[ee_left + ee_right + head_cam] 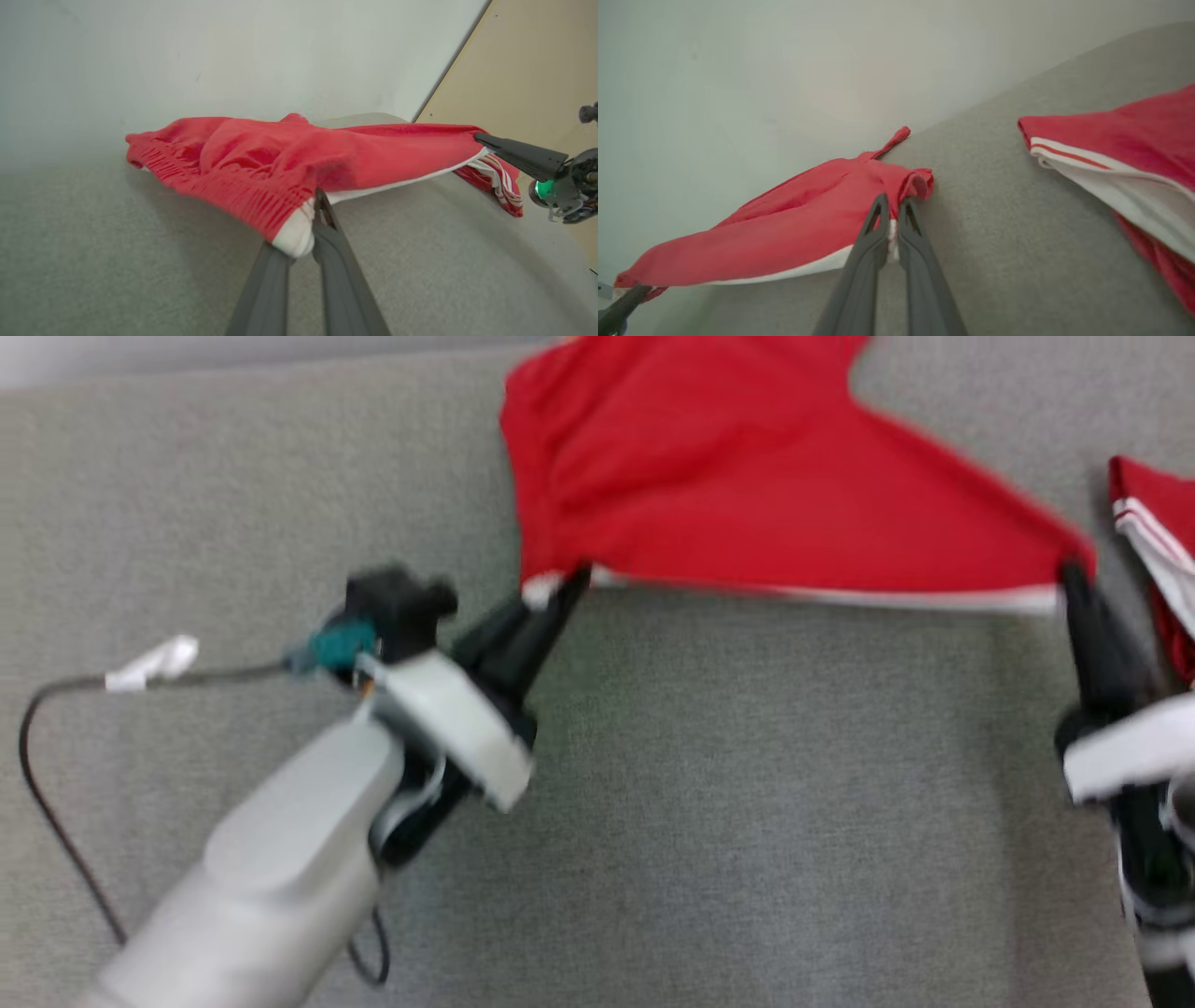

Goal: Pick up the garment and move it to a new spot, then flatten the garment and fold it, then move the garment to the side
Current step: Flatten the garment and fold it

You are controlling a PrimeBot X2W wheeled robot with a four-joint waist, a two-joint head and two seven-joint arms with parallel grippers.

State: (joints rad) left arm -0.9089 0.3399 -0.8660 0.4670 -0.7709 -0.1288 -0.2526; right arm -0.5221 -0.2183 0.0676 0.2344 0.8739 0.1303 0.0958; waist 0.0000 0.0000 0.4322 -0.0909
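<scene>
A red garment (pixel 747 495) with a white hem hangs stretched between my two grippers above the grey surface, its far part swung out above that surface. My left gripper (pixel 572 582) is shut on the hem's left corner. Up close in the left wrist view, the gripper (pixel 314 219) pinches the white-edged corner of the garment (pixel 261 158). My right gripper (pixel 1072 575) is shut on the hem's right corner. The right wrist view has the gripper (pixel 892 211) clamped on the white edge of the garment (pixel 784 233).
A second red garment (pixel 1158 551) with white stripes lies at the right, close to my right gripper, also as a striped garment (pixel 1111 149). A black cable (pixel 37 784) with a white tag trails at the left. A white wall (pixel 233 56) borders the grey padded surface (pixel 747 784).
</scene>
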